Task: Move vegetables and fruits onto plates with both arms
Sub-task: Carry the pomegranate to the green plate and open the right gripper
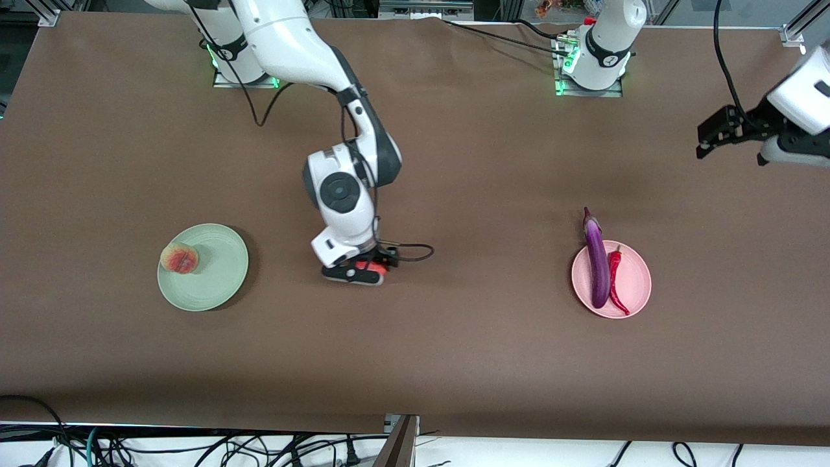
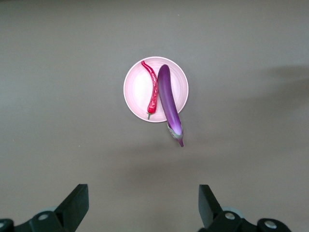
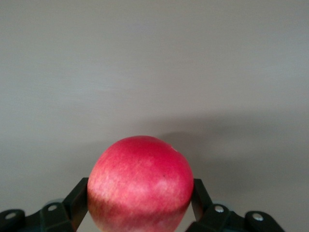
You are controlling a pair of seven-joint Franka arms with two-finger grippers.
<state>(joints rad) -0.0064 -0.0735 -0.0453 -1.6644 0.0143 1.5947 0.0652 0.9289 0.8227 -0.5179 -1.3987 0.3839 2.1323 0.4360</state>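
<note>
My right gripper [image 1: 363,267] is low at the middle of the table, shut on the red pomegranate [image 1: 375,264], whose sides touch both fingers in the right wrist view [image 3: 140,181]. The peach [image 1: 179,257] sits on the pale green plate [image 1: 220,275] toward the right arm's end. The purple eggplant [image 1: 597,263] and the red chili [image 1: 615,282] lie side by side on the pink plate [image 1: 635,275]; the eggplant's stem end sticks out past the rim. My left gripper [image 1: 712,135] is open and empty, high in the air, with the pink plate [image 2: 137,89] in its wrist view.
Brown cloth covers the whole table. The arm bases [image 1: 593,65] stand along the table edge farthest from the front camera. Cables [image 1: 194,447] hang below the edge nearest the front camera.
</note>
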